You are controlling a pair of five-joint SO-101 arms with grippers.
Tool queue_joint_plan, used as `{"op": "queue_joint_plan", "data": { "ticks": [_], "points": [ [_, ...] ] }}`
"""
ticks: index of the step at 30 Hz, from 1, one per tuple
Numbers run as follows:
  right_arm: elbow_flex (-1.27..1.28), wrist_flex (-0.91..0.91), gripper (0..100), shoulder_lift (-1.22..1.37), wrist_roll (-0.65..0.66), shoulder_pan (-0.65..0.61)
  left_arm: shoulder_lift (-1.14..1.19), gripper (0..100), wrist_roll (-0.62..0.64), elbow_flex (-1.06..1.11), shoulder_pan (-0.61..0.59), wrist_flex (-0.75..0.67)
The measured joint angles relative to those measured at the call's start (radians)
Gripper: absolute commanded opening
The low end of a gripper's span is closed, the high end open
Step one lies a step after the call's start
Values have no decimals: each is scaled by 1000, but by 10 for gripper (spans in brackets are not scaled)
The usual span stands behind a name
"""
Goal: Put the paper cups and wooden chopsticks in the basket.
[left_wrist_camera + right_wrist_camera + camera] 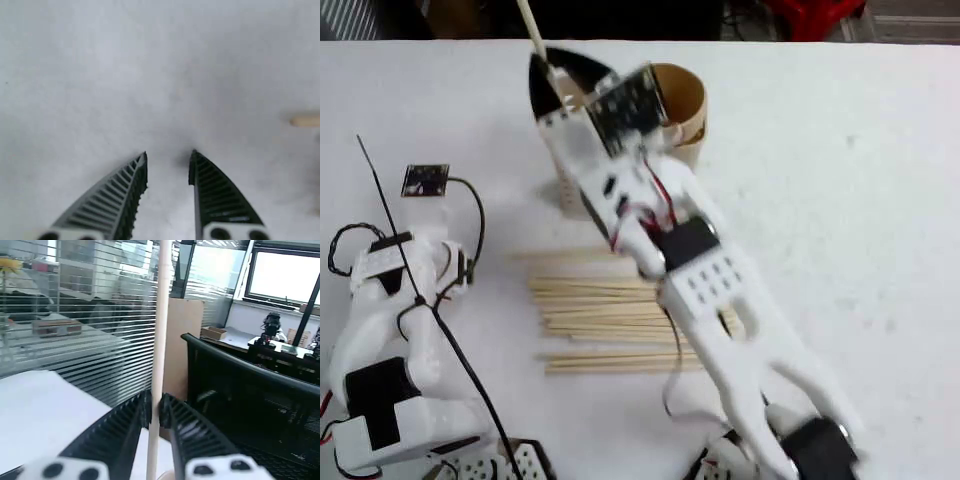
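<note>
The chopstick [161,330] stands upright, pinched tight in my right gripper [155,411], at the top edge of the high view beside a tan round container [685,95]. The chopstick pile [610,310] lies mid-frame. My left gripper [167,160] hangs narrowly parted over the white table [150,75], gripping nothing, with open surface around it.

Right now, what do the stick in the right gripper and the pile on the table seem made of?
Stick in the right gripper: pale, matt, evenly round, so likely bare wood. Pile: same pale tan sticks without shine, probably unvarnished wood or bamboo.
</note>
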Motion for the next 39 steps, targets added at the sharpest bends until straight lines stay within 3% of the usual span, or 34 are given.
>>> {"op": "queue_joint_plan", "data": {
  "ticks": [6,13,19,22,32,39],
  "points": [
    [-216,-71,17,230,-2,66,0,151,0,0,0,0],
    [-249,-77,20,336,-2,72,0,151,0,0,0,0],
    [-232,-77,170,336,-2,72,0,151,0,0,0,0],
    [-224,-63,167,336,-2,72,0,151,0,0,0,0],
    [-224,114,22,259,-2,72,0,151,0,0,0,0],
    [-224,546,43,72,-2,72,0,151,0,0,0,0]
  ]
}}
